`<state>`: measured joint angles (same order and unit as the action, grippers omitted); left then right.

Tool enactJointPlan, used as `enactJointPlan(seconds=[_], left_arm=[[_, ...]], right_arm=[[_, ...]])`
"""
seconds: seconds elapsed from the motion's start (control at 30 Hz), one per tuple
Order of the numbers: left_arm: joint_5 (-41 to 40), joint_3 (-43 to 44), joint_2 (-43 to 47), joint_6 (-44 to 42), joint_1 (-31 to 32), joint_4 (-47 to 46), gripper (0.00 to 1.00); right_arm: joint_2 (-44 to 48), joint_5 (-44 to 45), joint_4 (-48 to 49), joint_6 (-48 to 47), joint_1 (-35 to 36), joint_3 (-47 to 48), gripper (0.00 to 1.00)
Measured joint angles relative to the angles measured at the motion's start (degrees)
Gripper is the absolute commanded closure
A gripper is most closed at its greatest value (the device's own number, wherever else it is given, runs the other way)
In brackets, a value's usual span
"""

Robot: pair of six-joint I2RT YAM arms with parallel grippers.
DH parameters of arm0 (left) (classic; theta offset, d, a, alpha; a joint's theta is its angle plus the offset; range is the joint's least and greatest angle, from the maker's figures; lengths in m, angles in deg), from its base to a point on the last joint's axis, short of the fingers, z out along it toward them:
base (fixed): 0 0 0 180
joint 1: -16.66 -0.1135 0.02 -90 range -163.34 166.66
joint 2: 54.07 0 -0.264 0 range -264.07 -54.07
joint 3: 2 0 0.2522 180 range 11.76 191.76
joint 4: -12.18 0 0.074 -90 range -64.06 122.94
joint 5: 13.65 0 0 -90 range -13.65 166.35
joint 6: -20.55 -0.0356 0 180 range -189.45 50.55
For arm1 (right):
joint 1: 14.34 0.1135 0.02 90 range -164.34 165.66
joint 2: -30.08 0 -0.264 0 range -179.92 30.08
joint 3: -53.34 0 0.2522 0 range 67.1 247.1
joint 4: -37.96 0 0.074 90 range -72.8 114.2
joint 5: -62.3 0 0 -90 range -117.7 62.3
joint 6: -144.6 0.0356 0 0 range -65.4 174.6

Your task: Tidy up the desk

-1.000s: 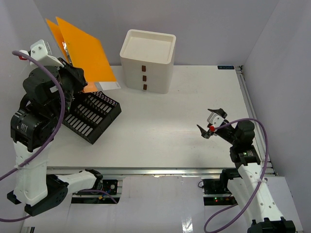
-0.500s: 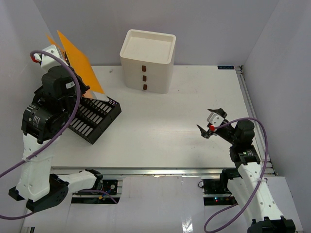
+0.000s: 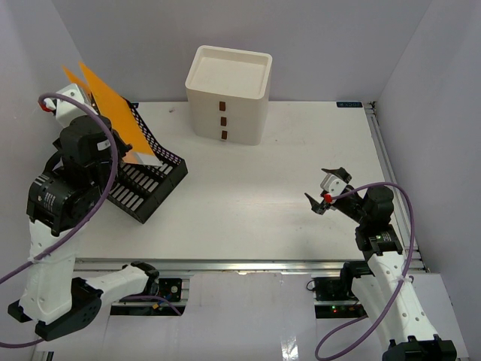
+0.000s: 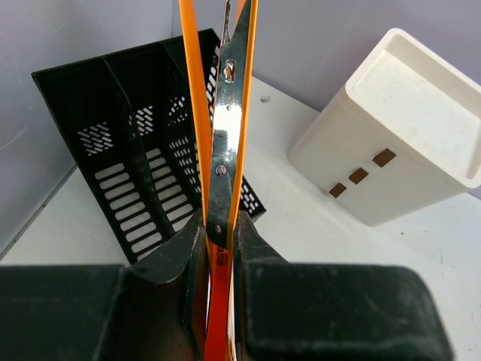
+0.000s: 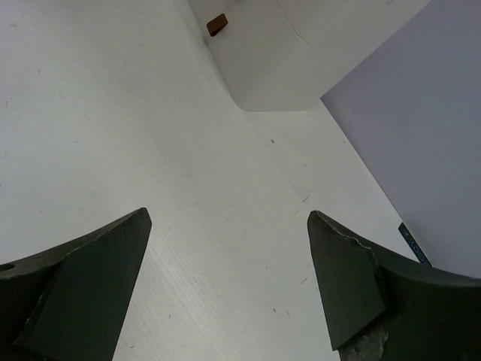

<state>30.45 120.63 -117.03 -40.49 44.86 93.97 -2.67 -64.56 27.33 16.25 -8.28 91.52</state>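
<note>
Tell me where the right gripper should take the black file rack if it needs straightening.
Pinch the thin mesh side wall of the rack at its right corner, probably coming down from above with the open right gripper. That rim is thin, exposed and faces that arm, clear of the orange folder clamped in the left gripper.

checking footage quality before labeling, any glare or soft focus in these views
Left wrist: the metal clamp in the orange folder throws bright glare, and the left fingers at the bottom edge are dark and soft. Right wrist: the right fingers look slightly soft, the desk evenly lit. Top external: sharp, even light, no glare.
</note>
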Motion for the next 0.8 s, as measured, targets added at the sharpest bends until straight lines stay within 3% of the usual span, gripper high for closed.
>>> enactJointPlan(seconds=[0.4,0.8], left_arm=[[1.4,-9.3,1.5,2.0,0.0,-0.8,1.00],[4.3,-5.2,-7.9,1.1,-2.0,-2.1,1.00]], right_arm=[[0.0,0.0,0.0,0.0,0.0,0.0,0.09],[0.3,0.0,0.0,0.0,-0.1,0.0,0.09]])
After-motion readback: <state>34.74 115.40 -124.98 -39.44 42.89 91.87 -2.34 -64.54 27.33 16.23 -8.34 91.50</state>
